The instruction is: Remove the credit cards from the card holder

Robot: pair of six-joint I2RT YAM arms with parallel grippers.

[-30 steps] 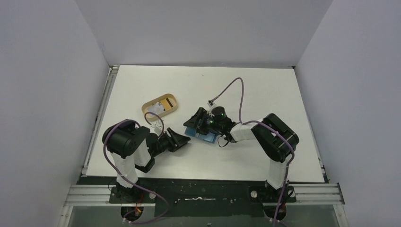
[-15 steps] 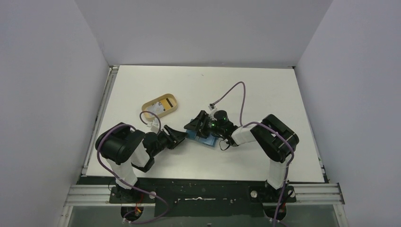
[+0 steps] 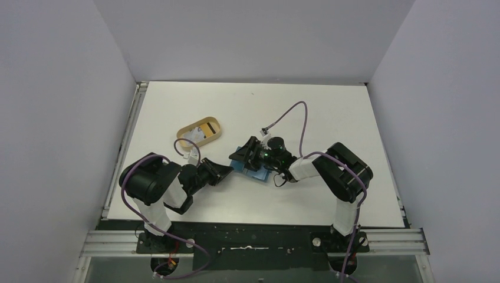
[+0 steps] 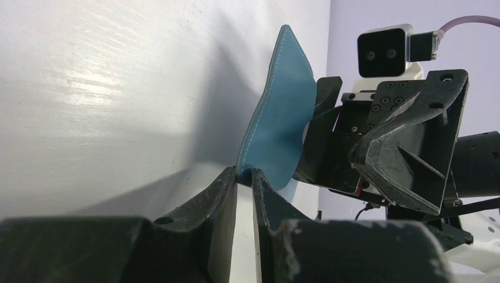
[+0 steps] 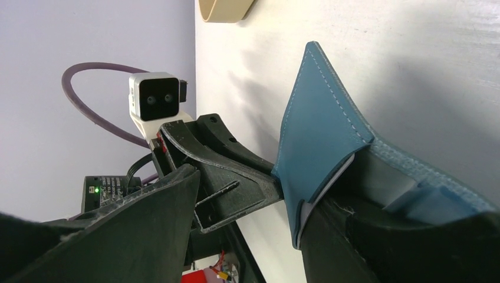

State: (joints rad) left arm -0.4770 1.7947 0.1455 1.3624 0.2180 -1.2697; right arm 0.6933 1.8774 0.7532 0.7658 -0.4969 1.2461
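Closing since a second ago, your left hand (image 4: 244, 177) now pinches the wallet (image 4: 280, 118) by its flap.
On the table (image 3: 324, 112), that pinch keeps it spread; your right hand (image 3: 244, 154), jaws apart, straddles the other half, a white card (image 5: 333, 180) still pocketed.

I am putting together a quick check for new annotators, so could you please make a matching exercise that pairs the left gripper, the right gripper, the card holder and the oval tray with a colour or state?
Things:
1. left gripper
2. right gripper
3. card holder
4. oval tray

Colours or states:
A. tan, lying apart from both grippers
B. teal-blue, with one flap standing up
C. jaws wide apart
D. jaws pinched on the flap's edge

Pairs: 1-D, 2-C, 3-B, 4-A.
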